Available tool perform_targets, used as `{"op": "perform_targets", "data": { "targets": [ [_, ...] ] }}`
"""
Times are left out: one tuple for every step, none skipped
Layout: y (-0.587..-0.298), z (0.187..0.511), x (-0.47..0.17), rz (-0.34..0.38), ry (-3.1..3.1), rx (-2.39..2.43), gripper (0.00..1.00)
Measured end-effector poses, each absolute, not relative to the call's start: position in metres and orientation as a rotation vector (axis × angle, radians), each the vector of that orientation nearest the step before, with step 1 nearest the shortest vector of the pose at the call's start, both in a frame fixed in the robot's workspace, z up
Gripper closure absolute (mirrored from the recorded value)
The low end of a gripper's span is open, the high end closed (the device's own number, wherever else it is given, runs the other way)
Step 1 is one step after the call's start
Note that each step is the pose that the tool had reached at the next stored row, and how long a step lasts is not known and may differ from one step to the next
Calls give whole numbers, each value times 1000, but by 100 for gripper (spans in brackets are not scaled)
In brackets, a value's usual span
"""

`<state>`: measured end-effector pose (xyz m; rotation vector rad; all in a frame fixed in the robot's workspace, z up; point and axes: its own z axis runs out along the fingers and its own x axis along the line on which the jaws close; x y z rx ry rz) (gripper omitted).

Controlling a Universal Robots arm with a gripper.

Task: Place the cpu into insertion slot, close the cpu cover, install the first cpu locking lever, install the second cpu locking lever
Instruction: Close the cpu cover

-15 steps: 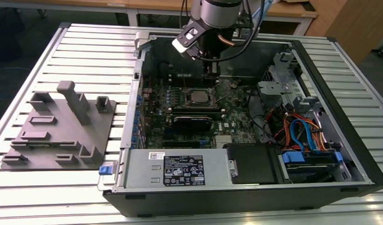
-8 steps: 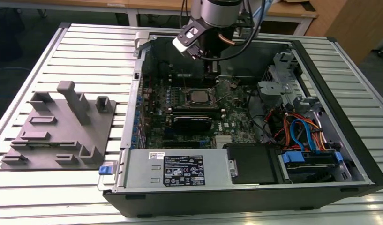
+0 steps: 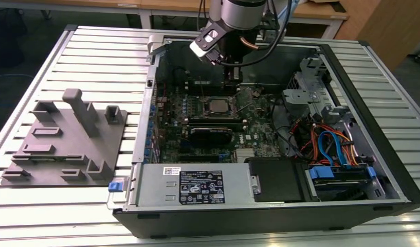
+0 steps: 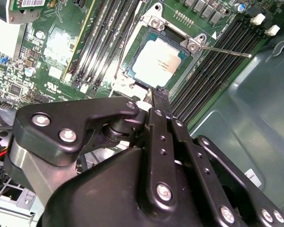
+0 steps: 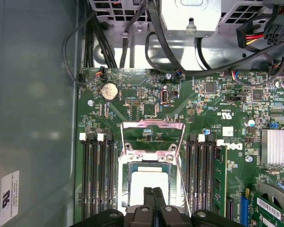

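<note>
Handling comes first with the cpu (image 5: pixel 142 182). I judge it light, rigid and flat, with a smooth metal top that gives fingers little purchase and a delicate underside, so its side edges are the only sensible place to take it. It lies flat inside the insertion slot (image 5: pixel 124 179), square to the rim as far as I can see.

In the first wrist view the cpu cover (image 5: pixel 152 124) stands tilted up from the slot's hinged side, with green board showing through its window. As a thin metal frame it looks springy and easy to bend, better pushed on its free crossbar than pinched.

My gripper (image 5: pixel 154 190) has its fingers pressed together with nothing between them. The tips are poised over the slot's edge on the hinge side, and I cannot tell whether they touch the chip.

Room around the slot is tight. Memory slots (image 5: pixel 97 179) flank it closely on two sides, and a thin locking lever (image 4: pixel 226 50) pokes out from one corner of the slot across them. Past the hinge side the motherboard (image 5: pixel 132 90) runs low and flat until the cables (image 5: pixel 104 42). Straight above the slot looks like the free approach.
</note>
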<state>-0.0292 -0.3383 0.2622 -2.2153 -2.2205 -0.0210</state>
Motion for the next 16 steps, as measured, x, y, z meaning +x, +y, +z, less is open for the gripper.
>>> {"op": "perform_targets", "data": {
  "targets": [
    [-338, 262, -29, -21, -2220, -2215, 90],
    [-338, 263, -29, -21, -2221, -2215, 90],
    [-338, 263, -29, -21, -2221, -2215, 90],
    [-338, 263, -29, -21, -2221, -2215, 90],
    [-338, 264, -29, -21, -2221, -2215, 90],
    [-338, 264, -29, -21, -2221, -2215, 90],
    [-338, 265, -29, -21, -2221, -2215, 90],
    [-338, 265, -29, -21, -2221, -2215, 90],
    [-338, 265, -29, -21, -2220, -2215, 90],
    [-338, 265, -29, -21, -2221, -2215, 90],
    [-338, 265, -29, -21, -2221, -2215, 90],
    [-338, 266, -29, -21, -2221, -2215, 90],
    [-338, 266, -29, -21, -2221, -2215, 90],
    [-338, 266, -29, -21, -2221, -2215, 90],
    [-338, 266, -29, -21, -2221, -2215, 90],
    [-338, 266, -29, -21, -2221, -2215, 90]
  ]
}}
